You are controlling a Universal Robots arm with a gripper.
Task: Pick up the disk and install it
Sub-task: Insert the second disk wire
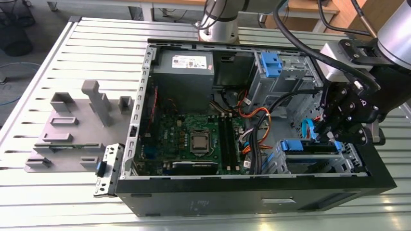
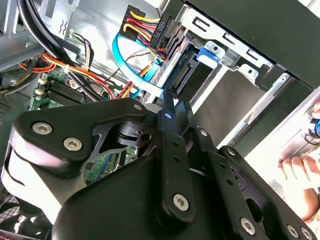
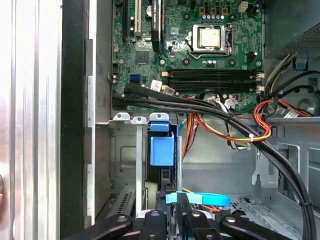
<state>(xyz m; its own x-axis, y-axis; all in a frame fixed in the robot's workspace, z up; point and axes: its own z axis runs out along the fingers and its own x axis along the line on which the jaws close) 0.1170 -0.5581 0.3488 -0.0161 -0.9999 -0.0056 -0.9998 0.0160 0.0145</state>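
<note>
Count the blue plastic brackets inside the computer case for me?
2. The far blue bracket tops the far drive cage; the near blue bracket sits in the near drive cage. Cables may hide more.

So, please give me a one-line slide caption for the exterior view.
Robot arm's tool lowered at the blue-framed drive bay of an open computer case on a slatted metal table.
</note>
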